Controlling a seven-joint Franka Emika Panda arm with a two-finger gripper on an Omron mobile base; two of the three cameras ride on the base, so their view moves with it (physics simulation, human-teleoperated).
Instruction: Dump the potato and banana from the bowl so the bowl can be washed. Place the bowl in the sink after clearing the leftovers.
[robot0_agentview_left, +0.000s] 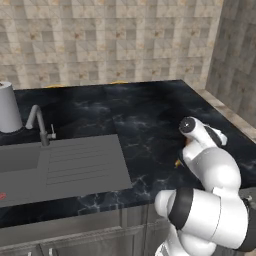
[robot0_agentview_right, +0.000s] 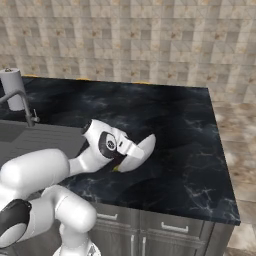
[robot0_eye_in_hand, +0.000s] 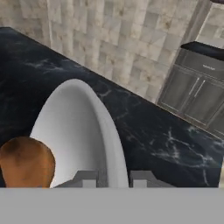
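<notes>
A: Dark marbled counter (robot0_agentview_left: 145, 115) across the scene, tiled wall (robot0_agentview_right: 130, 40) at the far edge. Grey sink (robot0_agentview_left: 20, 157) set in at the left, ribbed drainboard (robot0_agentview_left: 85, 162) just right of the basin, curved faucet (robot0_agentview_left: 40, 122) at its far rim, paper towel roll (robot0_agentview_left: 9, 107) in the far left corner.

B: Wide bare stretch of counter to the right and far side — nothing standing between bowl and sink. Near edge close under the arm; cabinet fronts (robot0_agentview_right: 165, 227) below.

A: Arm bent low over the near right part of the counter, wrist turned sideways.

B: Gripper (robot0_eye_in_hand: 113, 178) clamped on the rim of the white bowl (robot0_agentview_right: 137, 152), tilted steeply on edge. Potato (robot0_eye_in_hand: 26, 162) inside the bowl, low at the left in the hand view. Sliver of banana (robot0_agentview_left: 178, 162) beside the wrist — touching the counter or not, unclear.
</notes>
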